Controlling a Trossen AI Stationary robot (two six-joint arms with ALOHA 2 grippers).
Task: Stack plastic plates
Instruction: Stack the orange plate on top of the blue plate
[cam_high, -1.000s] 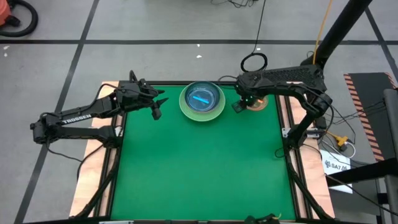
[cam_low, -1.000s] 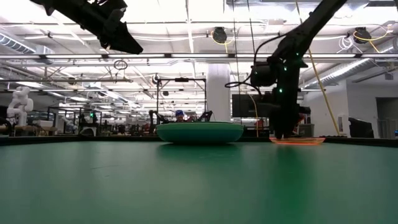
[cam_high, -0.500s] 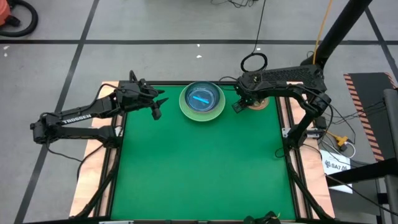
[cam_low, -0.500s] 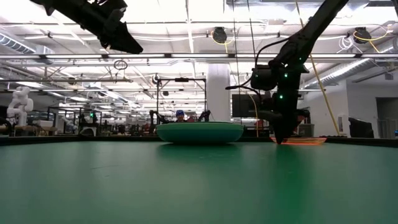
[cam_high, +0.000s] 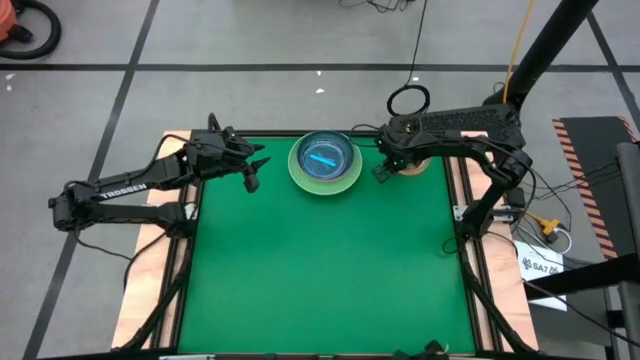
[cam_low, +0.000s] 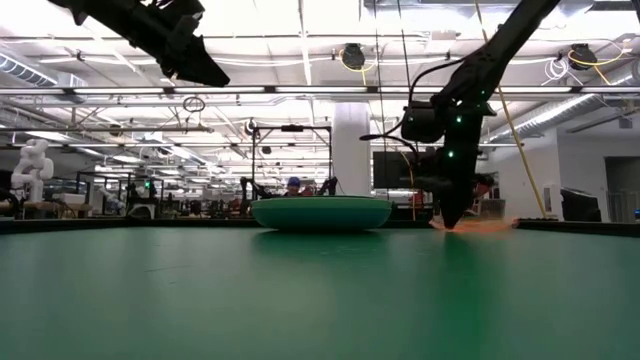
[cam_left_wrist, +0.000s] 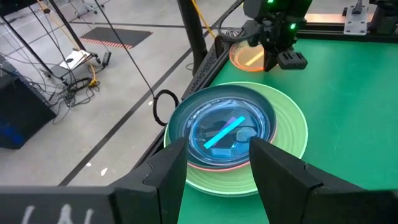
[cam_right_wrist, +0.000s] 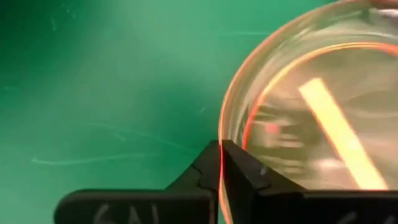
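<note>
A stack of plates (cam_high: 325, 162) stands at the middle of the table's far edge. A light green large plate (cam_left_wrist: 283, 134) is at the bottom, a pink rim (cam_left_wrist: 217, 167) and a dark teal plate lie above it, and a small blue translucent plate (cam_left_wrist: 227, 130) is on top. A small orange translucent plate (cam_high: 413, 163) lies right of the stack. My right gripper (cam_high: 383, 170) is shut on it. My left gripper (cam_high: 252, 172) hangs open and empty in the air left of the stack. My right gripper pinches the orange plate's rim (cam_right_wrist: 221, 134) between its two fingertips, on the side of the plate toward the stack. The fingers come from above, pointing down (cam_low: 447, 222). Whether the plate's far side still rests on the table cannot be told.
The green mat (cam_high: 320, 260) stretches from the plates to the near edge. Wooden boards and the frame rails (cam_high: 462, 200) run along both sides of the mat. The right arm (cam_high: 460, 125) reaches over the far right corner.
My right gripper has moved a little toward the table's left and down at the orange plate's rim. The left arm and the stack have kept still.
</note>
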